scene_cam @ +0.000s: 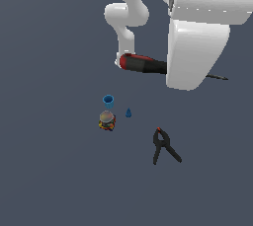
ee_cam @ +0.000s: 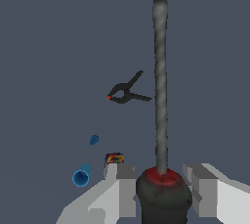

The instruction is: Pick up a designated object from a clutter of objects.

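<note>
The screwdriver (scene_cam: 143,64), with its red-and-black handle and thin dark shaft, hangs in the air above the clutter. A large white arm link hides its middle and the gripper in the exterior view. In the wrist view my gripper (ee_cam: 162,173) is shut on the screwdriver (ee_cam: 160,86) handle, one finger (ee_cam: 126,186) on each side and the shaft pointing away. Below on the floor lie the blue cup (scene_cam: 108,101), the tiny blue cone (scene_cam: 128,113), the multicoloured lump (scene_cam: 106,120) and the black clamp (scene_cam: 164,147).
The wrist view shows the same items apart from the gripper: black clamp (ee_cam: 126,92), blue cone (ee_cam: 94,140), blue cup (ee_cam: 82,175) and lump (ee_cam: 114,158). The white arm (scene_cam: 197,32) fills the exterior view's upper right. The floor is plain dark grey.
</note>
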You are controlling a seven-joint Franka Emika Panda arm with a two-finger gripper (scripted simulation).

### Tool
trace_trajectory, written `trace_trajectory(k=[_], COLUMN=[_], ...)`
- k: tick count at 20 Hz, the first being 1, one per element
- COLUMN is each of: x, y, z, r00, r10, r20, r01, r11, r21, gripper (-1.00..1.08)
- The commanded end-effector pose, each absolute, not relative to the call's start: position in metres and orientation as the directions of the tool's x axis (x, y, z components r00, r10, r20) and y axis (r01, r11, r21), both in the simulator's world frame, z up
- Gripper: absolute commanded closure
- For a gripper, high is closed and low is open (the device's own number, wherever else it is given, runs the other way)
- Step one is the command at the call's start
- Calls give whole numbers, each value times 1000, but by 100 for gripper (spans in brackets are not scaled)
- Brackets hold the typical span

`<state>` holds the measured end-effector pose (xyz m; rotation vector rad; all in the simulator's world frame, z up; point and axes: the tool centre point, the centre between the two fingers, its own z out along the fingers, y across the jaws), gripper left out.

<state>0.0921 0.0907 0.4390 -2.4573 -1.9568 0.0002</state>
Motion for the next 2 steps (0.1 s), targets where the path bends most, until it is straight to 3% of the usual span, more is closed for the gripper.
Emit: trace_trajectory(k=[1,2], x=[92,92], y=[91,91], z=[442,442], r00=[224,224], r10=[975,975], r20=[0,0], r01=[975,975], r11=[-224,-224], r21=[0,0], gripper=[108,108])
